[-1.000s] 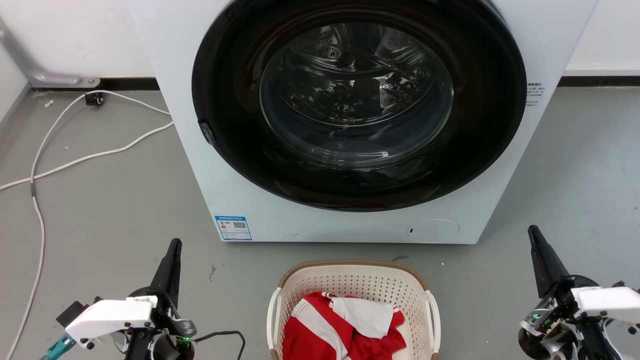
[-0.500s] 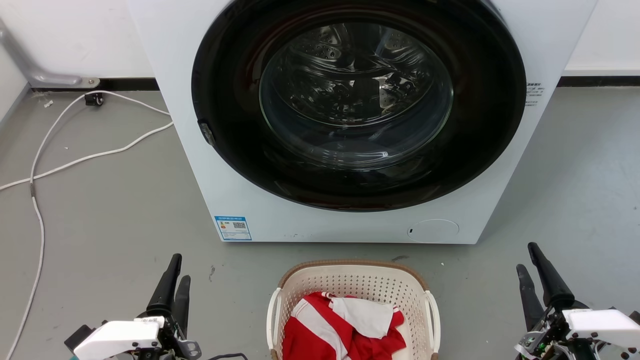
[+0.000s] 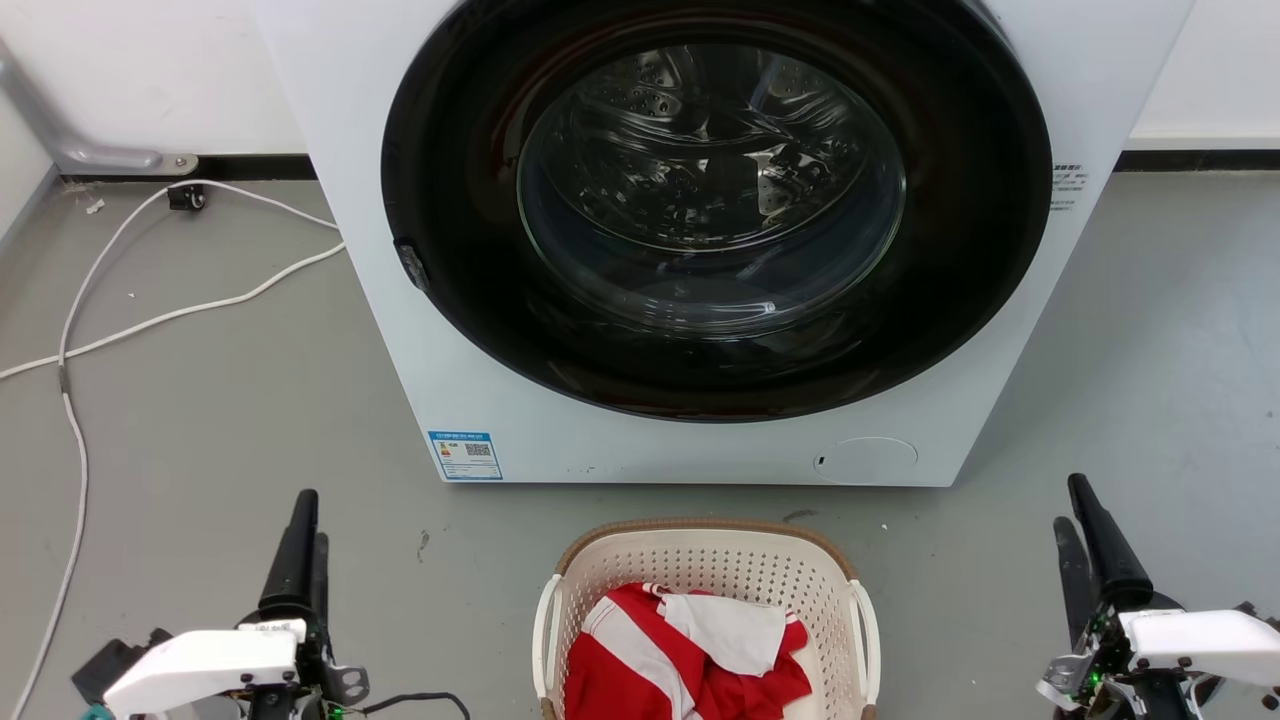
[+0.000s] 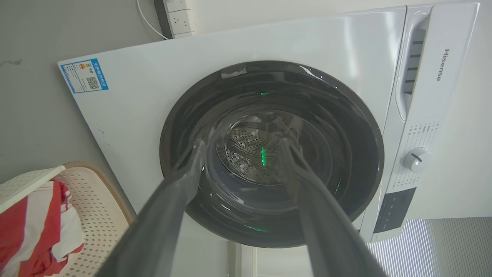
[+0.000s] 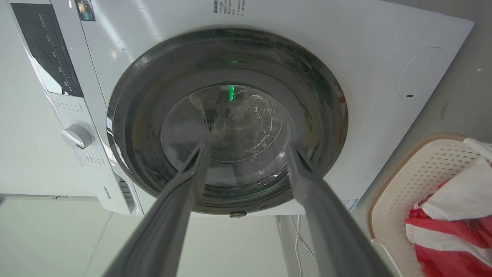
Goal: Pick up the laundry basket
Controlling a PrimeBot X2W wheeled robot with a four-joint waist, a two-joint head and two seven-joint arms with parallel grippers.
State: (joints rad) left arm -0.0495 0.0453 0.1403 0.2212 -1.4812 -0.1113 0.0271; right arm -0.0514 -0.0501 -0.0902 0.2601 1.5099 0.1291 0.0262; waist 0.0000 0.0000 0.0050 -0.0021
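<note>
The laundry basket (image 3: 712, 566) stands on the floor at the bottom middle of the head view, cream and perforated with a brown rim and white side handles. Red and white clothes (image 3: 690, 650) lie in it. My left gripper (image 3: 310, 520) is open well to the basket's left, fingers pointing at the washing machine. My right gripper (image 3: 1070, 502) is open well to the basket's right. Neither touches the basket. In the left wrist view the left gripper (image 4: 242, 144) frames the drum door, with the basket (image 4: 96, 215) at lower left. In the right wrist view the right gripper (image 5: 248, 148) does the same, with the basket (image 5: 423, 169) at lower right.
A white front-loading washing machine (image 3: 400, 330) with a dark round door stands just behind the basket. White cables (image 3: 70, 420) trail over the grey floor at the left. Bare floor lies between each gripper and the basket.
Both grippers show two separate fingers where each showed one dark shape a second ago. The left gripper has shifted left; the right has dropped lower in the view.
</note>
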